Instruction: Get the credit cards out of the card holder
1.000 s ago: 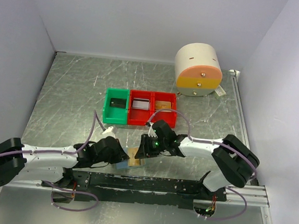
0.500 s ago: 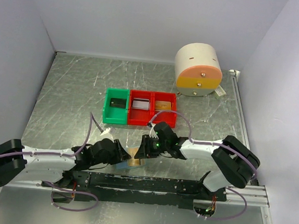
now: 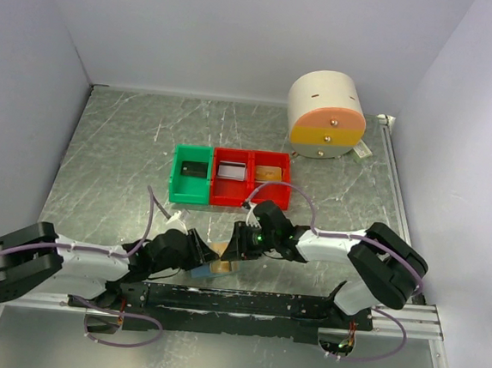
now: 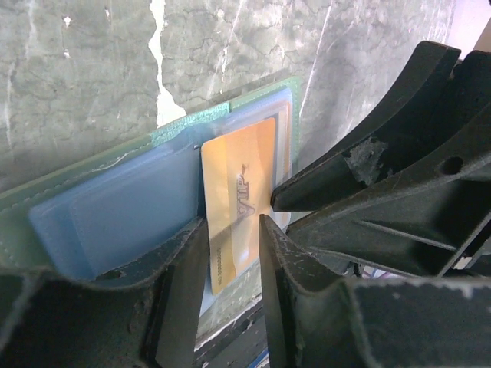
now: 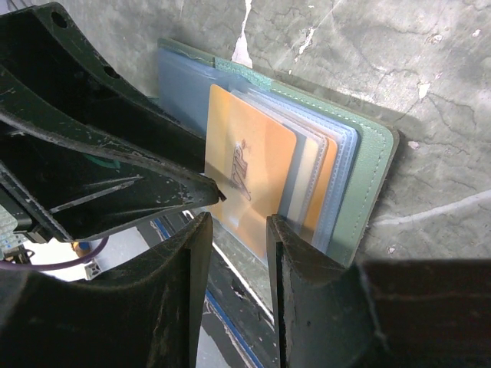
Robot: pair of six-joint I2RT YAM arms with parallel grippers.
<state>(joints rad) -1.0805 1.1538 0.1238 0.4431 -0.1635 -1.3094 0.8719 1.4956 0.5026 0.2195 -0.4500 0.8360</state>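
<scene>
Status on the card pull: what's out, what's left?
Done: cards lie in the green bin and both red bins; whether from this holder is unclear. In hand: an orange card sticks partly out of the card holder, with the left gripper and right gripper jaws apart astride it; grip unclear. Left: free that card, then another orange card still sleeved.

We're seeing the pale blue translucent plastic card holder (image 4: 115, 211) lying open on the grey marbled tabletop (image 4: 77, 69). An orange plastic card (image 4: 239, 184) sticks out between the left gripper (image 4: 232, 228)'s parted black fingers, and the right gripper (image 4: 276, 202) is touching the card's edge.
</scene>
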